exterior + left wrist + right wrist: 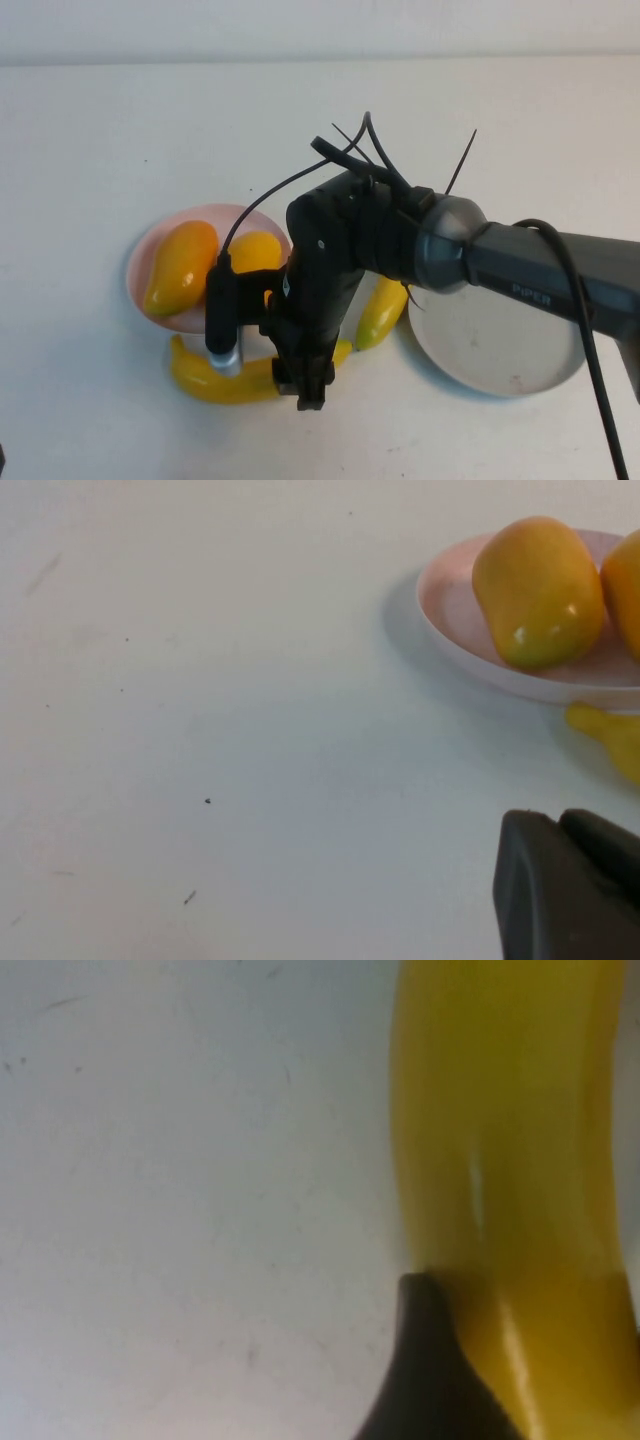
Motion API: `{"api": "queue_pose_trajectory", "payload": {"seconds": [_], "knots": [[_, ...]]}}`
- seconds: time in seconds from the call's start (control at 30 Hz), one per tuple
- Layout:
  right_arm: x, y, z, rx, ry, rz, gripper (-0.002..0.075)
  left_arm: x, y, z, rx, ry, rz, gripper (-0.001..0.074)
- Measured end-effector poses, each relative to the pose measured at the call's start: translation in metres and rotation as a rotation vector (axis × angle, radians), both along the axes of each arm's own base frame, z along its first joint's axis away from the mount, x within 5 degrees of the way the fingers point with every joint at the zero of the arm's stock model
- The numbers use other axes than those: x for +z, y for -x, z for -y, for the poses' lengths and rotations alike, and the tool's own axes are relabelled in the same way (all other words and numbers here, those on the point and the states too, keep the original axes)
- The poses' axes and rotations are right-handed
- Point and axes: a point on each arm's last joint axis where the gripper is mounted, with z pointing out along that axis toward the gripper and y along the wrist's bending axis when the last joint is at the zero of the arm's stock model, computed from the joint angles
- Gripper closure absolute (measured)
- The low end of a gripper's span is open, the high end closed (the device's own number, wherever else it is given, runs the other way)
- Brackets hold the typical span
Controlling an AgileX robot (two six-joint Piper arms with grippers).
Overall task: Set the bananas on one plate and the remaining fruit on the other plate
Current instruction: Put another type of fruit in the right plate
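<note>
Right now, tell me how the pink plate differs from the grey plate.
The pink plate holds two mangoes; the grey plate holds nothing. The pink plate looks slightly smaller than the grey one. The pink plate sits to the robot's left, the grey to its right, with the right end effector lowered between them onto a banana. The left end effector is raised beside the pink plate. Both plates are round and shallow.

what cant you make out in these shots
- Right gripper, high view: its own arm covers where it meets the front banana.
- Second banana, high view: half hidden by that arm.
- Left gripper, left wrist view: cut off by the edge.
- Grey plate: far edge under the arm.
</note>
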Motion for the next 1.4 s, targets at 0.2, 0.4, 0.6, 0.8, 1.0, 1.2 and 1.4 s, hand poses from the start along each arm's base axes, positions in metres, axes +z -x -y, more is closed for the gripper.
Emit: {"api": "queue_pose_trajectory", "payload": {"seconds": [0.2, 0.4, 0.6, 0.8, 1.0, 1.2, 1.4], "knots": [[-0.002, -0.001, -0.001, 0.038, 0.01, 0.009, 0.0391, 0.0, 0.0, 0.0, 0.0, 0.0, 0.0, 0.0733], [-0.002, 0.0, -0.001, 0.042, 0.016, -0.003, 0.0398, 0.0, 0.0, 0.0, 0.0, 0.0, 0.0, 0.0733], [0.006, 0.014, -0.001, -0.005, 0.058, -0.066, 0.0406, 0.0, 0.0, 0.0, 0.0, 0.0, 0.0, 0.0733], [0.075, 0.044, 0.002, -0.135, -0.054, 0.021, 0.0412, 0.0, 0.0, 0.0, 0.0, 0.0, 0.0, 0.0733], [0.11, 0.035, 0.038, -0.614, -0.11, 0.063, 0.0412, 0.0, 0.0, 0.0, 0.0, 0.0, 0.0, 0.0733], [0.1, 0.022, 0.103, -1.1, -0.148, 0.113, 0.0415, 0.0, 0.0, 0.0, 0.0, 0.0, 0.0, 0.0733], [0.073, 0.013, 0.16, -1.407, -0.105, 0.097, 0.0416, 0.0, 0.0, 0.0, 0.0, 0.0, 0.0, 0.0733]]}}
